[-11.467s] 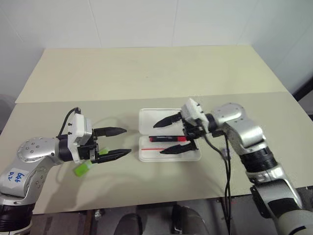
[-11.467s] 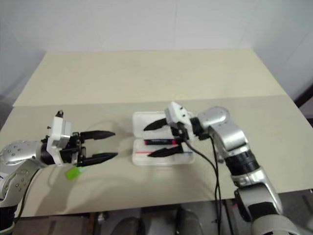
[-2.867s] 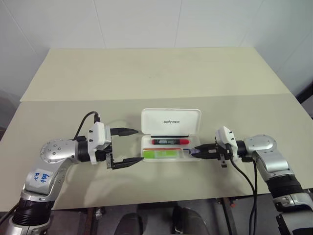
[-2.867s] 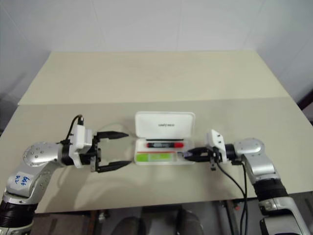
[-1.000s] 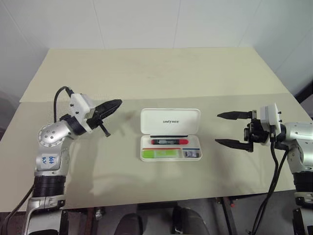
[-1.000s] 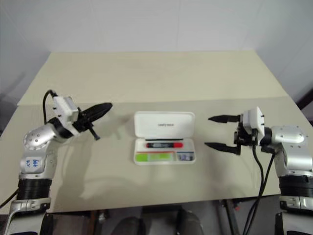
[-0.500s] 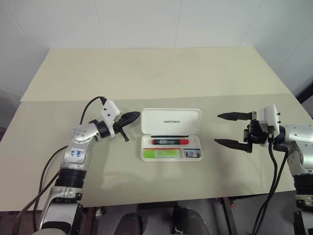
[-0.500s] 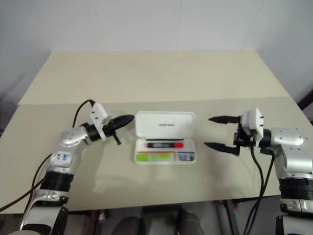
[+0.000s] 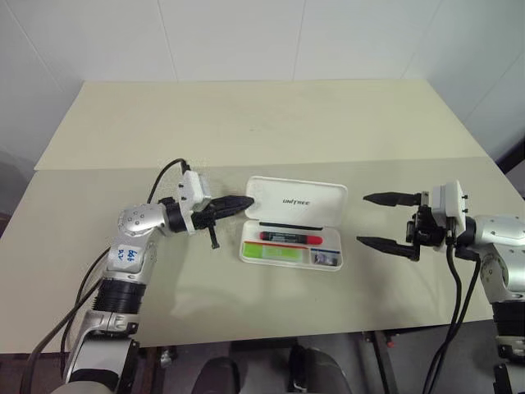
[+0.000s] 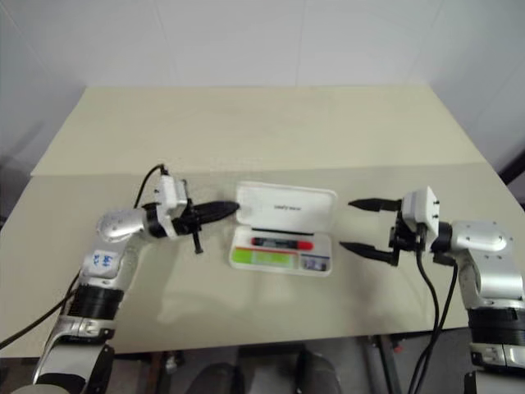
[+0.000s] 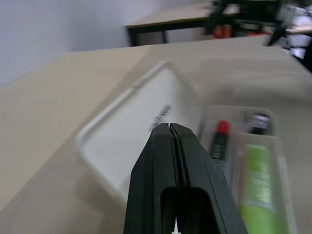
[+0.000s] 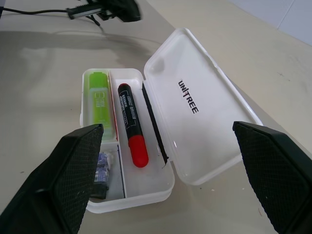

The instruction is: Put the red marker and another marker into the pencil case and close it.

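Observation:
The white pencil case [image 9: 312, 215] lies open mid-table, its lid raised at the back. In its tray lie the red marker [image 9: 289, 237] and, in front of it, the lime-green marker [image 9: 275, 252]. My left gripper [image 9: 248, 199] is shut and empty, pointing right, with its tip at the lid's left edge. My right gripper [image 9: 362, 218] hovers open and empty just right of the case, apart from it. The right wrist view shows the red marker [image 12: 132, 129], the green marker [image 12: 99, 105] and the lid [image 12: 200, 107] between my fingers [image 12: 78, 175].
A small purple-grey piece [image 9: 326, 258] sits in the tray's right compartment. The beige table [image 9: 246, 123] stretches far behind the case, with a seam across its middle. A black cable loops from my left wrist [image 9: 168, 176].
My left gripper, still shut, has swung right to the lid's left edge. The case has shifted right and turned slightly. The right gripper has stayed open in place.

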